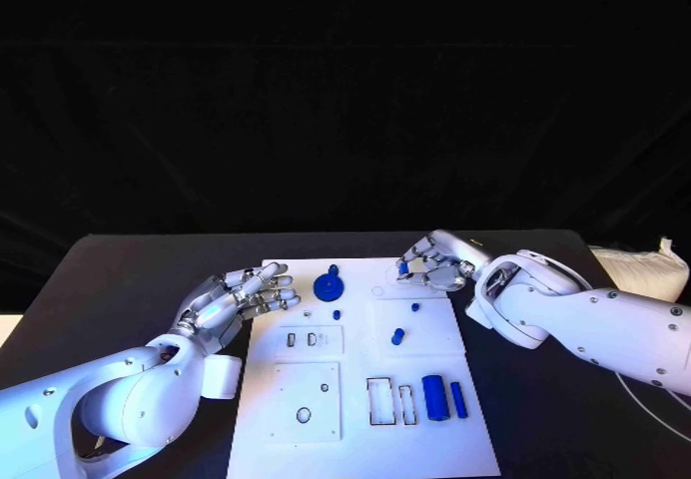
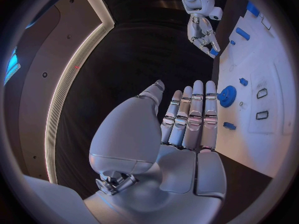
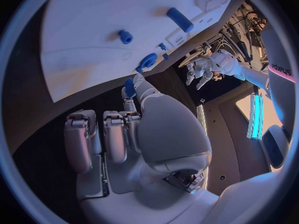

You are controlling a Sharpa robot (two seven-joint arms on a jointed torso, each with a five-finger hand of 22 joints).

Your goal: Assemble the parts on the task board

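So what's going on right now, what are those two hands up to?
Left hand open, fingers straight, beside task board. Right hand pinching a small blue part over board's far edge. Nothing in the way.

The left hand (image 2: pixel 187 119) rises from the wrist with its fingers (image 2: pixel 197 109) straight and side by side, holding nothing, over the dark tabletop (image 2: pixel 137 50) just beside the edge of the white task board (image 2: pixel 261 144). Near the fingertips a blue gear-shaped part (image 2: pixel 227 95) lies on the board, with a small blue part (image 2: pixel 229 126) close by it and another small one (image 2: pixel 243 81) a little beyond. Two dark-rimmed slots (image 2: pixel 262 92) sit next to them. Farther along the board lie a blue cylinder (image 2: pixel 243 33) and another blue piece (image 2: pixel 252 8). The right hand (image 2: pixel 203 35) hangs over the board's far edge, fingers curled around a small blue part (image 2: pixel 214 51).
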